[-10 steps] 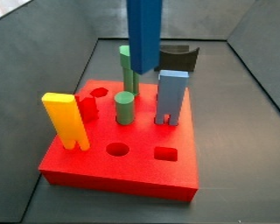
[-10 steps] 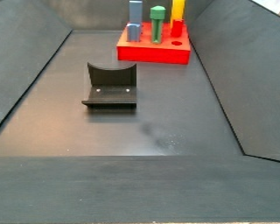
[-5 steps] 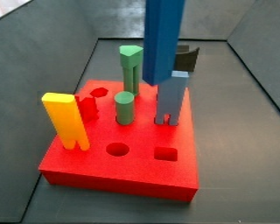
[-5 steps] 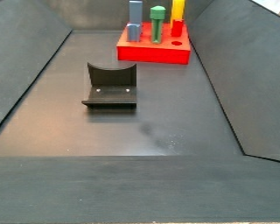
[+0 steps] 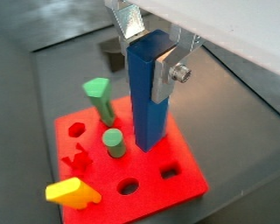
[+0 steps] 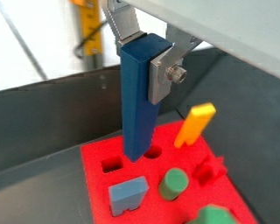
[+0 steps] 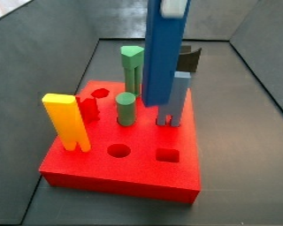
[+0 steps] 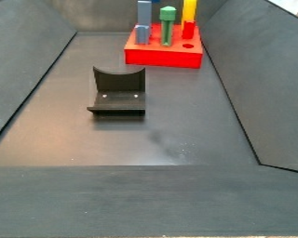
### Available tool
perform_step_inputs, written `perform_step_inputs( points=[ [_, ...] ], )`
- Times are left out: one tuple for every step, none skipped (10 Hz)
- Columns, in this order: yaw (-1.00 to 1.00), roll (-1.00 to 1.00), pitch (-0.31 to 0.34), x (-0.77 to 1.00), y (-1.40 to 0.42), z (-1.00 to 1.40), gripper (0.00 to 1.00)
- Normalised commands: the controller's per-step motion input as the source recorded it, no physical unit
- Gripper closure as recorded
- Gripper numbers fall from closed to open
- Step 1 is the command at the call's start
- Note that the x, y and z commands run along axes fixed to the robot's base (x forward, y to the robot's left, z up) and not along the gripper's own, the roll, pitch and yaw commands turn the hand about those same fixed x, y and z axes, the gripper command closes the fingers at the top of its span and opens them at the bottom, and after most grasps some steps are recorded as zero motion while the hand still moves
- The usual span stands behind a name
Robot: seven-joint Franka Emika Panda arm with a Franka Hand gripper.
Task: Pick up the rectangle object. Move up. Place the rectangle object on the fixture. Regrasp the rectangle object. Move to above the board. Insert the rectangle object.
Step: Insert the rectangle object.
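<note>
Rectangle object (image 5: 149,96), a long slim dark-blue bar, hangs upright over the thick square red board (image 5: 189,185), its long axis vertical and its lower end well above the board's top, seemingly over the area near the rectangular hole (image 5: 170,170). The end effector (image 5: 154,39) sits directly above, its flat silver fingers (image 5: 168,74) clamped on the bar's upper end. The black notched fixture (image 8: 116,91) stands empty on the dark floor, well apart from the board.
</note>
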Motion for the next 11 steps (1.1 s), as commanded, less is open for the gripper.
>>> perform_step_inputs(
  points=[
    [-0.92,0.00,-0.069,0.07,-0.06,-0.60,1.00],
    [-0.71,0.00,-0.023,0.38,-0.13,-0.75,1.00],
    [-0.65,0.03,-0.026,0.47,-0.17,-0.86,1.00],
    [-0.79,0.00,-0.043,0.27,-0.12,-0.76,1.00],
    [-0.75,-0.03,0.000,0.20,-0.16,-0.43,1.00],
    [-0.63,-0.01,0.000,0.25,-0.35,-0.30,1.00],
    [-0.31,0.05,0.053,0.00,-0.55,-0.05,1.00],
    [0.00,0.01,0.016,-0.06,-0.30,0.00,1.00],
    [-0.02,0.01,0.000,-0.03,-0.18,-0.03,1.00],
    [-0.21,0.02,-0.086,0.00,0.00,-0.07,1.00],
    [-0.23,0.05,-0.139,0.12,0.07,-0.12,1.00]
  ],
)
